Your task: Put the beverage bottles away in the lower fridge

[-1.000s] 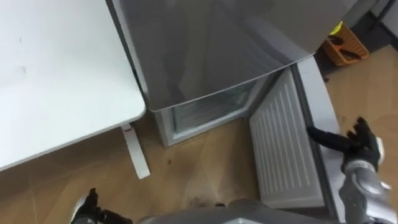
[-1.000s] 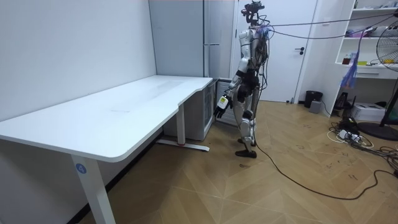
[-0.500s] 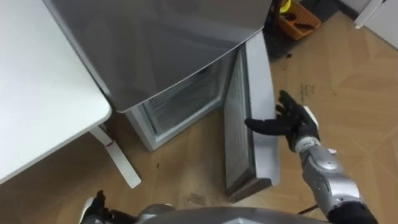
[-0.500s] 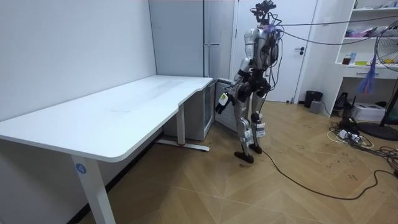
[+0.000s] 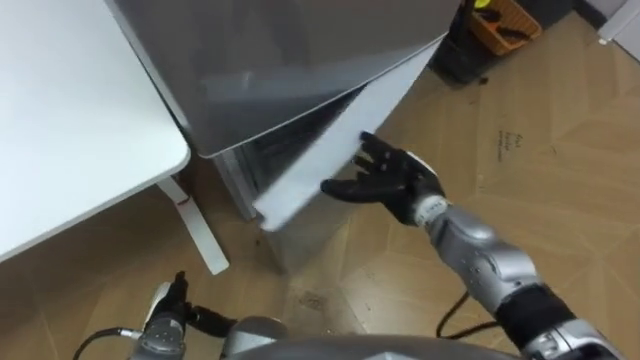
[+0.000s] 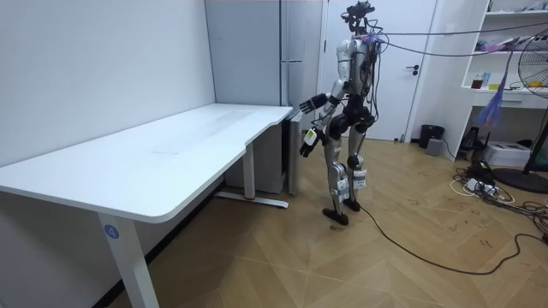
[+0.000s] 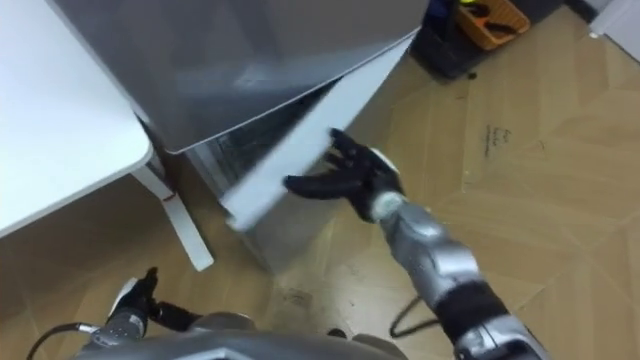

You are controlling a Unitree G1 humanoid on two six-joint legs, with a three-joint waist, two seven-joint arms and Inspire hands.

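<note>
The right hand (image 5: 395, 180) is spreading its fingers (image 5: 345, 186) wide, the tips seemingly touching the lower fridge door (image 5: 300, 180), which is standing just ajar ahead of them. The left hand (image 5: 170, 300) is hanging low; its fingers are open.

You're looking at an office-like test room. In the room view a long white desk on white metal legs (image 6: 171, 154) spreads at nine o'clock, a tall grey fridge (image 6: 257, 51) stands at eleven, white wall shelves (image 6: 505, 51) hang at two, and pale herringbone wood floor (image 6: 385, 257) lies at five.
</note>
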